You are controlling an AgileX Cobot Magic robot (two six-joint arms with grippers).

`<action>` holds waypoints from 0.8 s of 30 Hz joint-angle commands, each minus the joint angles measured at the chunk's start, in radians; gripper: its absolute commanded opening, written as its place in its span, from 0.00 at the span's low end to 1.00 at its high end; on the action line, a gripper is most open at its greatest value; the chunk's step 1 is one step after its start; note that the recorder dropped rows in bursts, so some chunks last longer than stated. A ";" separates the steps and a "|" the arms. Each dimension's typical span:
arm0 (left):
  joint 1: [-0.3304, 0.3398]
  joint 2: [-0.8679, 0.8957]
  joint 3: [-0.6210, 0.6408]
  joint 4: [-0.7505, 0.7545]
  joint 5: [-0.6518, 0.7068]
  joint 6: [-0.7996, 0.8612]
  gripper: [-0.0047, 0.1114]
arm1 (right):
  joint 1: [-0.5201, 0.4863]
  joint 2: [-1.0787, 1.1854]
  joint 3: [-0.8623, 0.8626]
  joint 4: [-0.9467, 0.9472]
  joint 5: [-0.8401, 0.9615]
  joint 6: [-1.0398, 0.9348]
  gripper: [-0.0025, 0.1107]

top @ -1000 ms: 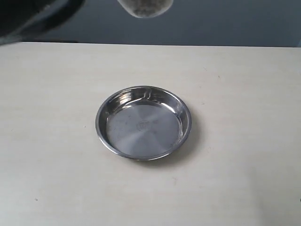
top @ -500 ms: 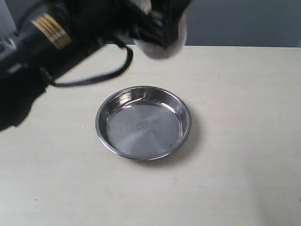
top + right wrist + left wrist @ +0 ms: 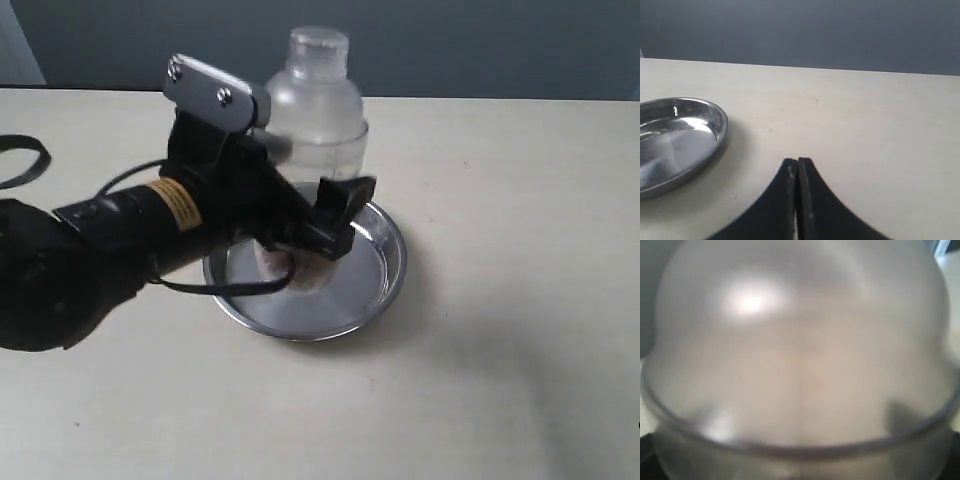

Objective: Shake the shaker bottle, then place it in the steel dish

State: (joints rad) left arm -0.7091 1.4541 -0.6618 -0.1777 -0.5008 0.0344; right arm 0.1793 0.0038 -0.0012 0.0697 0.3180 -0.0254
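Observation:
The shaker bottle point(image 3: 316, 112) stands upright, its frosted dome and round cap above my left gripper point(image 3: 303, 222), which is shut on its clear body. Its base, with brown granules, is in the air above the steel dish point(image 3: 392, 262) at the table's middle. In the left wrist view the shaker bottle's dome point(image 3: 800, 350) fills the picture, blurred. My right gripper point(image 3: 797, 162) is shut on nothing, in the air over the table beside the steel dish point(image 3: 687, 131); the exterior view does not show it.
The pale table point(image 3: 520, 330) stretches around the dish on all sides. My left arm and its black cable point(image 3: 22, 160) cover the left part of the table. A dark wall stands behind the far edge.
My left arm has come down from above with the bottle, from out of frame at the top to upright in the air above the dish. The dish has not moved.

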 commanded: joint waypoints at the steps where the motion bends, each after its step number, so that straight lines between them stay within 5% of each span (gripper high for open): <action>1: -0.012 -0.220 -0.148 0.094 -0.233 0.056 0.04 | 0.000 -0.004 0.001 -0.005 -0.013 -0.001 0.02; 4: -0.008 -0.286 -0.181 0.091 -0.059 0.140 0.04 | 0.000 -0.004 0.001 -0.005 -0.013 -0.001 0.02; 6: 0.019 -0.232 -0.110 -0.099 0.064 0.191 0.04 | 0.000 -0.004 0.001 -0.005 -0.013 -0.001 0.02; 9: 0.052 -0.080 0.042 -0.292 0.021 0.195 0.04 | 0.000 -0.004 0.001 -0.005 -0.013 -0.001 0.02; 13: -0.004 -0.190 -0.012 -0.030 -0.256 0.113 0.04 | 0.000 -0.004 0.001 -0.005 -0.013 -0.001 0.02; 15: -0.004 -0.299 -0.140 -0.011 -0.151 0.212 0.04 | 0.000 -0.004 0.001 -0.005 -0.013 -0.001 0.02; 17: 0.033 -0.267 -0.099 -0.235 0.058 0.332 0.04 | 0.000 -0.004 0.001 -0.005 -0.013 -0.001 0.02; 19: 0.064 -0.096 0.086 -0.435 -0.013 0.300 0.04 | 0.000 -0.004 0.001 -0.005 -0.013 -0.001 0.02; 20: 0.059 -0.041 0.135 -0.438 -0.057 0.225 0.04 | 0.000 -0.004 0.001 -0.005 -0.013 -0.001 0.02; 22: 0.008 -0.027 0.186 -0.176 -0.200 -0.018 0.04 | 0.000 -0.004 0.001 -0.005 -0.013 -0.001 0.02; 24: -0.011 -0.073 0.149 -0.061 -0.308 -0.054 0.04 | 0.000 -0.004 0.001 -0.005 -0.013 -0.001 0.02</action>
State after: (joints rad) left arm -0.6989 1.4470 -0.4637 -0.3793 -0.5617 0.0470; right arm 0.1793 0.0038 -0.0012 0.0697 0.3180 -0.0235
